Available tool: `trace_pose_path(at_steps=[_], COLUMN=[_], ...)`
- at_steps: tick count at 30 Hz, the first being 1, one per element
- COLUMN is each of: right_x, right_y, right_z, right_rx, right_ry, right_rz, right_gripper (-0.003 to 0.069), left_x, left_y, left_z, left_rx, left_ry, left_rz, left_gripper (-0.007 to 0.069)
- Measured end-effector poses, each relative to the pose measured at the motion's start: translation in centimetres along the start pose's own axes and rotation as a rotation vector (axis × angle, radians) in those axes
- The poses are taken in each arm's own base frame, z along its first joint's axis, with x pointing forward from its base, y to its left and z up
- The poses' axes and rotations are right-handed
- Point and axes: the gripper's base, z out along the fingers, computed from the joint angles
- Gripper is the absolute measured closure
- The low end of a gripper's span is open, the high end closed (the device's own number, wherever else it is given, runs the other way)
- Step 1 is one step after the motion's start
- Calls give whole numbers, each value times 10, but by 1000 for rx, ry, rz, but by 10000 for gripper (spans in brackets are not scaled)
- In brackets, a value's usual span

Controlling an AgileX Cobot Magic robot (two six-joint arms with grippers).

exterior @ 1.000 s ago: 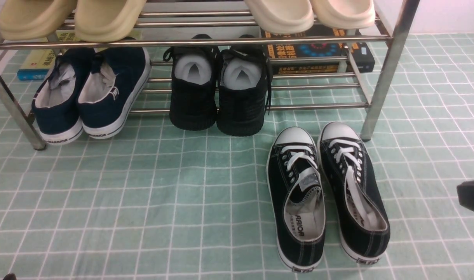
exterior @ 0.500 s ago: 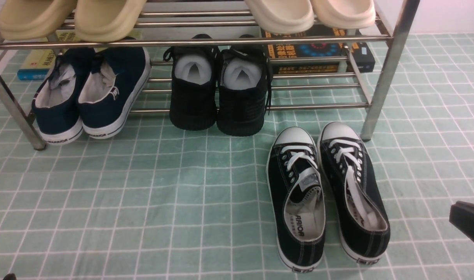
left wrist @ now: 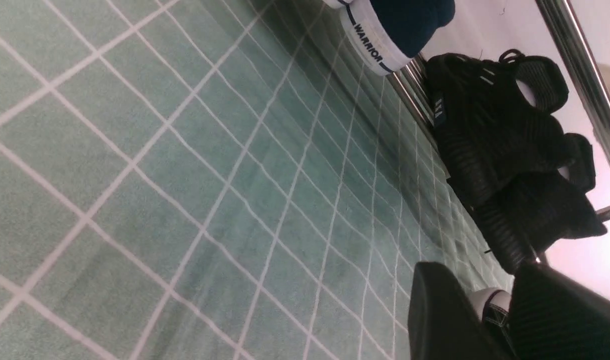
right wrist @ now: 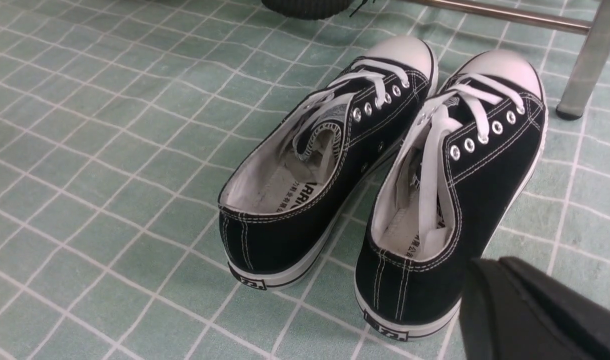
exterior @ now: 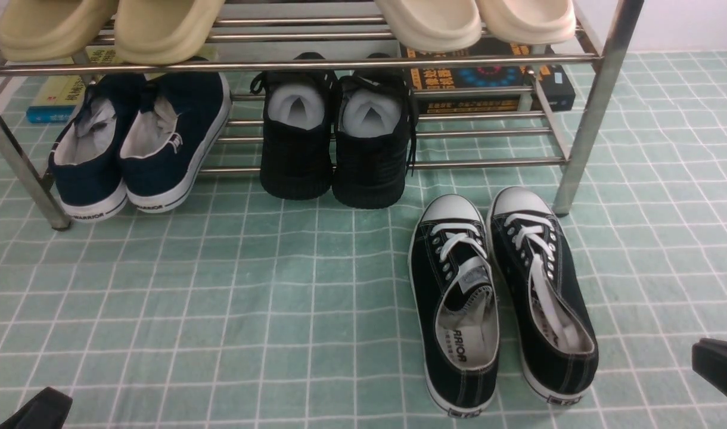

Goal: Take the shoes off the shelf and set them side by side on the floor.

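Front view, with both wrist views.

**Student:** What does the figure show, largest first?

**Tutor:** The floor (exterior: 220, 310), pale green and gridded, spans the field. The shelf (exterior: 599, 89) runs across from 9 to 1 o'clock and carries other footwear (exterior: 334, 143). The shoes (exterior: 500, 298) lie at 4 o'clock on the floor, off the shelf. They are soles down, toe caps toward 12 o'clock, side by side, heels a little apart. The right toe cap sits just beside the shelf's right leg.

**Student:** And the tools?

**Tutor:** The left tool (left wrist: 477, 275) enters the front view at 7 o'clock, well apart from the shoes. Its fingers stand apart with nothing between them. The right tool (exterior: 718, 363) is at the 4 o'clock edge, near the right heel but not touching. Only one dark part of it shows, so its spread cannot be told.

**Student:** Which step is this?

**Tutor:** Placement looks complete, so this is probably the retreat. The next move calls for drawing both arms clear without brushing the heels.
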Motion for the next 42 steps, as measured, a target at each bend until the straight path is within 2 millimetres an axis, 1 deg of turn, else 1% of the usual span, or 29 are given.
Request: trace_pose_path(at_steps=[12,23,27,29,30,31,33,34,36,37,38,39,41,42], right_x=[0,1,20,33,35,46,52,60,70,71,81,81,93,93], right_y=[0,0,-4,-9,-9,-15,-18,-24,-29,-29,-33,-34,-38,-38], right_z=[0,0,-3,-4,-4,-6,-7,-9,-11,-11,-12,-12,-13,-15], right_rx=[0,0,3,33,38,85,116,177,245,245,302,308,374,392], right_ry=[1,2,-17,-20,-15,-30,-42,-65,-93,-95,-116,-117,-133,-151], right_rz=[0,0,2,15,17,38,52,77,105,104,126,129,154,159], right_gripper=[648,645,645,643,643,641,641,639,638,638,636,636,633,631], left_x=[-1,-3,-3,-4,-4,-4,-5,-5,-5,-5,-6,-6,-7,-8], left_y=[0,1,2,3,3,3,3,4,4,4,5,5,6,6], left_z=[0,0,0,0,0,0,0,0,0,0,0,0,0,-1], left_rx=[3,-16,-27,-34,-34,-40,-43,-47,-52,-52,-59,-59,-74,-80], left_ry=[-9,-29,-35,-40,-40,-44,-46,-49,-52,-52,-57,-57,-66,-70], left_rz=[1,99,145,176,176,205,218,236,257,259,290,290,355,383], left_gripper=[383,383,383,383,383,383,383,383,383,383,383,383,383,383])
